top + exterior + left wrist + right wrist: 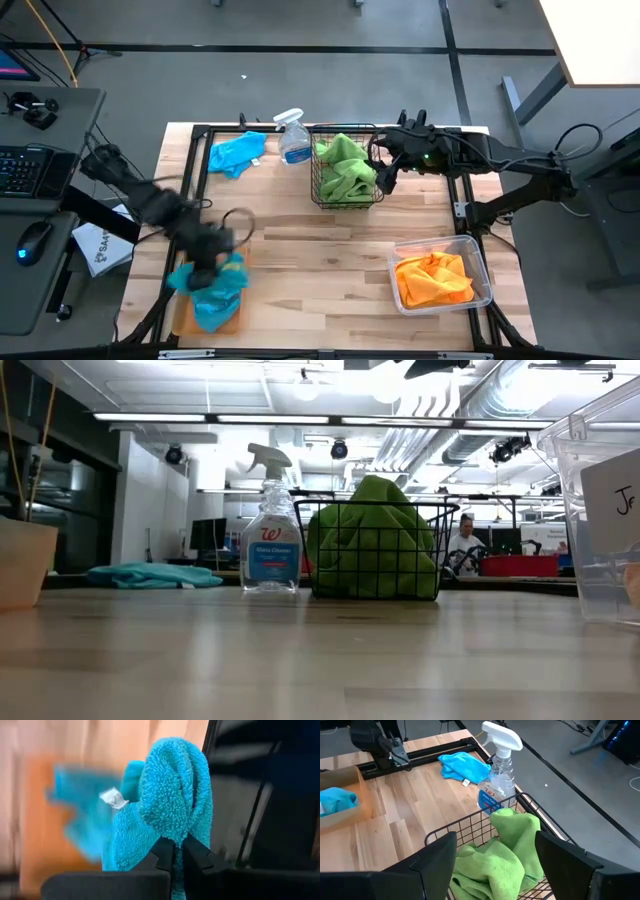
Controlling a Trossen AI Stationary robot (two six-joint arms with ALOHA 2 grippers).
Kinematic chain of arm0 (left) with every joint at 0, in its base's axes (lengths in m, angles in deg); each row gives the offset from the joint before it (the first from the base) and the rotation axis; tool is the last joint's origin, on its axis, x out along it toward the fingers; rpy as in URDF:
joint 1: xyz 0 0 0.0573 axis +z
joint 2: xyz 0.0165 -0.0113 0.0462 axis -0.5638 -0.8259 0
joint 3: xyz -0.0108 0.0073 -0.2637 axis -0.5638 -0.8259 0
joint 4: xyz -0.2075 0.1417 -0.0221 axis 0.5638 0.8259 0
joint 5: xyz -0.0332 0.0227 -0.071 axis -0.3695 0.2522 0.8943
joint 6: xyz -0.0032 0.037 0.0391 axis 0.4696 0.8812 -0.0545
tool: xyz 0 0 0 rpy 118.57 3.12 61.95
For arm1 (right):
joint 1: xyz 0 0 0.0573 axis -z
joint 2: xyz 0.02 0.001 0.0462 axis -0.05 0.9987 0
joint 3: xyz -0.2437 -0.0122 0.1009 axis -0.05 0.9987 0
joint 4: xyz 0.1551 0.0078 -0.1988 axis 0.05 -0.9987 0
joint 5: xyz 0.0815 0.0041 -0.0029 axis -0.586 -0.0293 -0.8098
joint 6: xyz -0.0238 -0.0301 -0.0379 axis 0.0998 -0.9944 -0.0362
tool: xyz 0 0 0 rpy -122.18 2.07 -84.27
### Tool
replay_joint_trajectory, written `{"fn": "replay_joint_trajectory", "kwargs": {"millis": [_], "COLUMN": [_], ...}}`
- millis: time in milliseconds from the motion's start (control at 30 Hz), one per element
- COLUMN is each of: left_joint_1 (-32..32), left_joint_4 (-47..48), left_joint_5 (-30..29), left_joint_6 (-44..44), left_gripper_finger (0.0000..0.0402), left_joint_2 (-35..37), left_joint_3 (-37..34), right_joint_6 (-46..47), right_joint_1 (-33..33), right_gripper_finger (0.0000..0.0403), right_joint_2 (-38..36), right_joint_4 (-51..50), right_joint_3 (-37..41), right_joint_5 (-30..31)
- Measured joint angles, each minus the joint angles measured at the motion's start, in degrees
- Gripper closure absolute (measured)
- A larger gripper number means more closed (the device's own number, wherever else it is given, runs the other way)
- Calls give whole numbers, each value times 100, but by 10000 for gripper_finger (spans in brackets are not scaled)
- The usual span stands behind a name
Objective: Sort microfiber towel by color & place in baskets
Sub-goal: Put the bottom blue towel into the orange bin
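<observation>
My left gripper [212,258] is shut on a turquoise towel [165,805] above the orange-brown tray [182,318] at the table's near left. More turquoise cloth [215,295] lies in the tray. My right gripper [495,862] hovers open over the black wire basket [345,198], where lime green towels [495,862] are piled. The clear bin [480,262] at the near right holds orange towels [432,278]. Another turquoise towel [237,152] lies flat on the table at the far left. My left gripper pinches a bunched fold [176,832] of the turquoise towel between its two fingertips [162,851]. The cloth bulges out past the fingers in several layers, with a white tag [114,798] beside it. Whether its lower end rests in the tray, I cannot tell.
A clear spray bottle [293,140] with a blue label stands at the basket's left, between it and the loose turquoise towel. Bare wood lies in the table's middle [320,260]. A desk with keyboard [25,170] and mouse stands off the left edge.
</observation>
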Motion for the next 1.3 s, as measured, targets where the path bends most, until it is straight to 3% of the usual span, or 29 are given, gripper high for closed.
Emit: {"fn": "replay_joint_trajectory", "kwargs": {"millis": [133, 267, 467, 767, 1033, 1300], "left_joint_1": [-1099, -1614, -1259, -226, -607, -847], "left_joint_4": [196, -218, -699, -735, -727, -727], "left_joint_5": [-25, -90, -583, -503, -450, -246], "left_joint_6": [-708, -1091, -335, 1346, 944, 610], "left_gripper_finger": [401, 401, 402, 401, 381, 312], "left_joint_2": [-23, -115, -364, -1122, -1380, -1379], "left_joint_3": [-143, -674, -1220, -1478, -1478, -1477], "right_joint_6": [0, 24, 32, 151, 306, 249], "right_joint_1": [21, 21, 21, 21, 21, 21], "right_gripper_finger": [134, 134, 134, 134, 134, 134], "right_joint_2": [0, 0, 0, 2, 4, 4], "right_joint_4": [3, 4, 135, 128, 21, -51], "right_joint_3": [0, 0, 2, 2, 2, 2], "right_joint_5": [3, 170, 190, 187, 184, 170]}}
